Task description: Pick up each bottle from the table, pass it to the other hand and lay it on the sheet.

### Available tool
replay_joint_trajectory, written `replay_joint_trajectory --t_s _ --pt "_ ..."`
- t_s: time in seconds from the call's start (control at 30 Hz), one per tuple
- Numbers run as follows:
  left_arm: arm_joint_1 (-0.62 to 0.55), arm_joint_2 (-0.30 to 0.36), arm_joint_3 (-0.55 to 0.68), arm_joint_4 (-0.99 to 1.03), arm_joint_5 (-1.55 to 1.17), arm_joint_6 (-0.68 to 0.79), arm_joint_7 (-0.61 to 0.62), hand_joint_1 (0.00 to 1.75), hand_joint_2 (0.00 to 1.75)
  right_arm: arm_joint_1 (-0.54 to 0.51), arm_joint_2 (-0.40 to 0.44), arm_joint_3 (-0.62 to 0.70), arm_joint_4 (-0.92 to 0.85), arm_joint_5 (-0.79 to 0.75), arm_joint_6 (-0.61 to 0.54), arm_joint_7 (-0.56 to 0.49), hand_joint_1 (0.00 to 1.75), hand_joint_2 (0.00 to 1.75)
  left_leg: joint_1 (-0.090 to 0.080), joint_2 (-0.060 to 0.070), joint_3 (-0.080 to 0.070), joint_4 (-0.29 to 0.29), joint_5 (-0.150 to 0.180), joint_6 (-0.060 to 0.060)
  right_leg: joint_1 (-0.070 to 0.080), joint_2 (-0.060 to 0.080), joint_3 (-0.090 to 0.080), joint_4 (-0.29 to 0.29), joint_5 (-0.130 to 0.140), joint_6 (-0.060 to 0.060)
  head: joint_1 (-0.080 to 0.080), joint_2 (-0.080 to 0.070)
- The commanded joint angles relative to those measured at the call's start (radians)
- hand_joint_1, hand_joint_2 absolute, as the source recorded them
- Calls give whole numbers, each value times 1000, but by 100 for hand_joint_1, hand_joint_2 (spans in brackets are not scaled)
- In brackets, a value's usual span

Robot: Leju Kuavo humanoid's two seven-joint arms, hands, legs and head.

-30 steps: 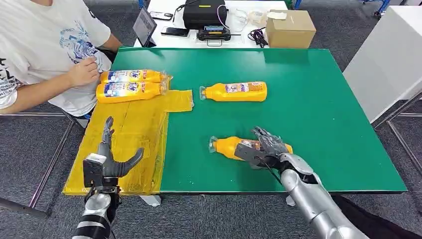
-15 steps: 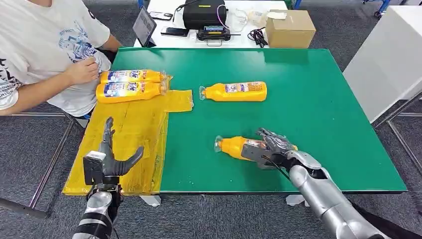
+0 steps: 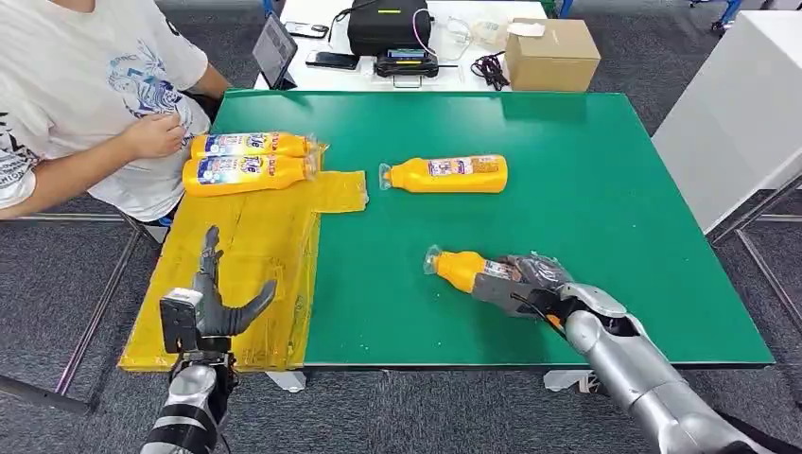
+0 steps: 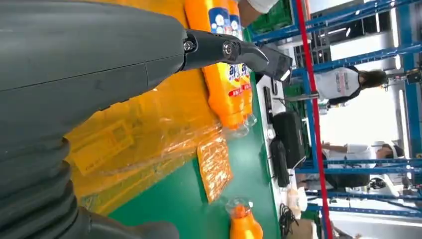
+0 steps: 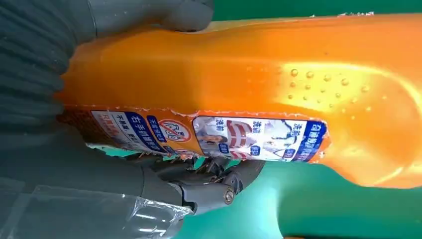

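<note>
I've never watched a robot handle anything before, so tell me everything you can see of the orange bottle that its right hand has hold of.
The orange bottle looks like glossy plastic, with a clear cap at its narrow end and a printed blue, white and red label along its body; small raised bumps show on its surface. It lies on its side near the front edge of the green table, cap pointing toward the yellow sheet. The right hand grips its wide end, fingers wrapped around the body.

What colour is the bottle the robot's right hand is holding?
Orange, with a blue, white and red label; the right wrist view shows the bottle best, gripped by the right hand.
</note>
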Motion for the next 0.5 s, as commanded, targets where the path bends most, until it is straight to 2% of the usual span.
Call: replay_joint_trajectory --t_s 0.03,0.13,0.27,0.33,0.37,0.5 --pt "-35 -7 -8 59 7 -9 -7 0 175 52 -27 28 -25 -38 -34 10 175 175 1 -2 1 0 0 -1 1 -2 2 -1 0 -1 0 0" --pt "-23 -7 -11 39 2 -11 -7 0 175 131 54 -82 -81 -59 -142 -40 175 175 2 -1 2 -1 -1 -2 3 -2 4 -2 -1 -3 0 0" --pt "10 -16 -14 -28 -10 -24 2 0 175 262 254 -284 -251 -33 -365 -175 175 175 3 2 2 -1 -2 -3 3 2 3 -2 -1 -3 0 0" --pt "25 -22 -21 -56 -10 -30 14 0 175 287 305 -336 -316 -21 -424 -203 175 175 3 5 1 0 -3 -3 3 4 1 0 -1 -4 0 0" --pt "33 -28 -33 -74 2 -56 36 0 175 308 352 -388 -376 -61 -473 -261 175 175 3 6 -1 0 -3 -3 3 5 -2 1 -1 -4 0 0" --pt "51 -34 -80 -115 60 -122 79 0 175 351 411 -475 -491 -120 -517 -383 175 175 2 1 -6 0 -1 -2 2 1 -7 2 -2 -2 0 0"
